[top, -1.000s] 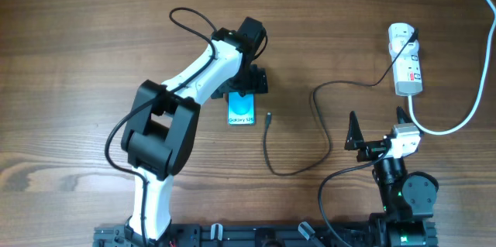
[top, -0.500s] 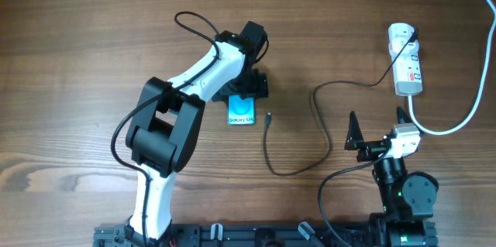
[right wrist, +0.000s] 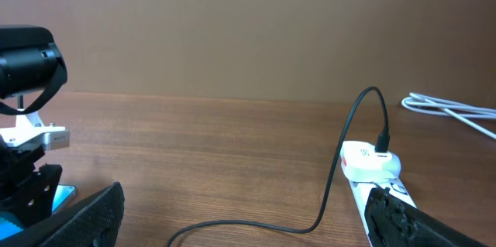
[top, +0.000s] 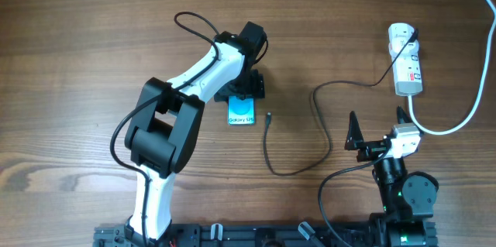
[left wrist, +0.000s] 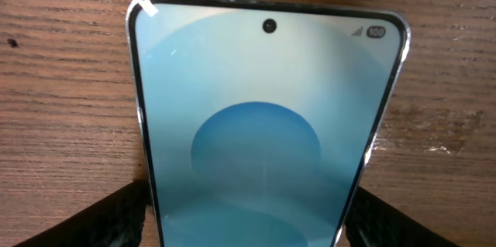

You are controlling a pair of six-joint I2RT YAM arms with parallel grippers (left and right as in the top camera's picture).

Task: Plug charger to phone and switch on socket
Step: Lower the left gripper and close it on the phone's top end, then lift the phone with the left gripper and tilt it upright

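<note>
The phone (top: 242, 111), cyan screen up, lies flat on the wooden table. My left gripper (top: 247, 90) is down over its far end. In the left wrist view the phone (left wrist: 263, 123) fills the frame and both black fingers (left wrist: 249, 216) are beside its long edges. The charger is a thin black cable (top: 329, 142) that loops across the table. Its connector tip (top: 268, 116) lies just right of the phone, apart from it. Its other end is plugged into the white socket (top: 406, 65). My right gripper (top: 378, 128) is open and empty, held up near the front right.
A white power lead (top: 465, 123) curves from the socket to the right edge and up to the far corner. In the right wrist view the socket (right wrist: 372, 162), the black cable (right wrist: 341, 193) and the white lead (right wrist: 449, 108) lie ahead, with the left arm (right wrist: 23, 69) at left.
The left arm shifted slightly and its fingers closed in on the phone's sides. The right arm, cable and socket have not moved.
</note>
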